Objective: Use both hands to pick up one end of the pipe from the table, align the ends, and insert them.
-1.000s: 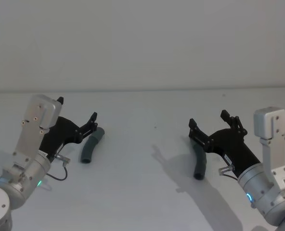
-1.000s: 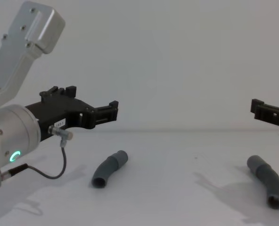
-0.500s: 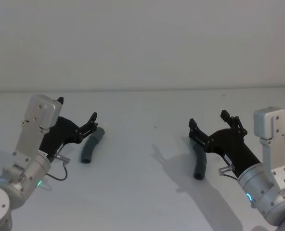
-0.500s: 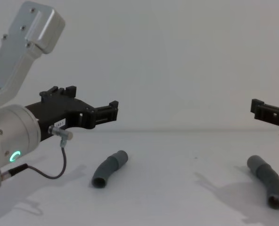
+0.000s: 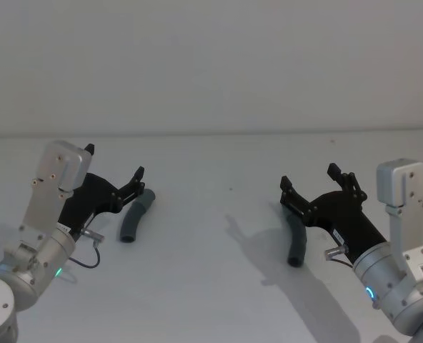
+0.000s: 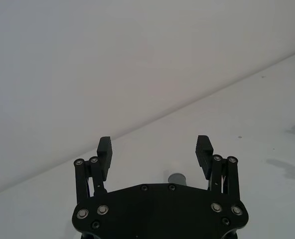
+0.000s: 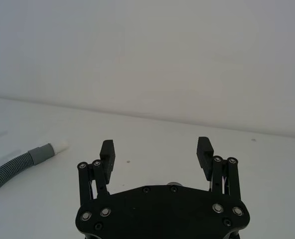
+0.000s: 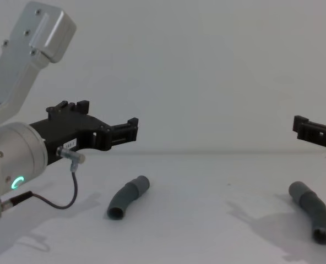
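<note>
Two dark grey pipe pieces lie apart on the white table (image 5: 211, 293). The left piece (image 5: 135, 218) (image 8: 127, 197) lies just below and ahead of my left gripper (image 5: 115, 161) (image 6: 154, 147), which hovers open above it; its round cuff (image 6: 177, 178) peeks out under the jaws. My right gripper (image 5: 309, 176) (image 7: 156, 147) is open too and hangs over the right piece (image 5: 296, 241) (image 8: 311, 212). In the right wrist view the far piece (image 7: 20, 163) shows a ribbed middle and a whitish tip (image 7: 61, 144). Neither gripper touches a piece.
A plain pale wall rises behind the table's far edge (image 5: 219, 133). A thin black cable (image 8: 53, 203) loops under the left wrist. Bare table surface (image 8: 212, 209) separates the two pieces.
</note>
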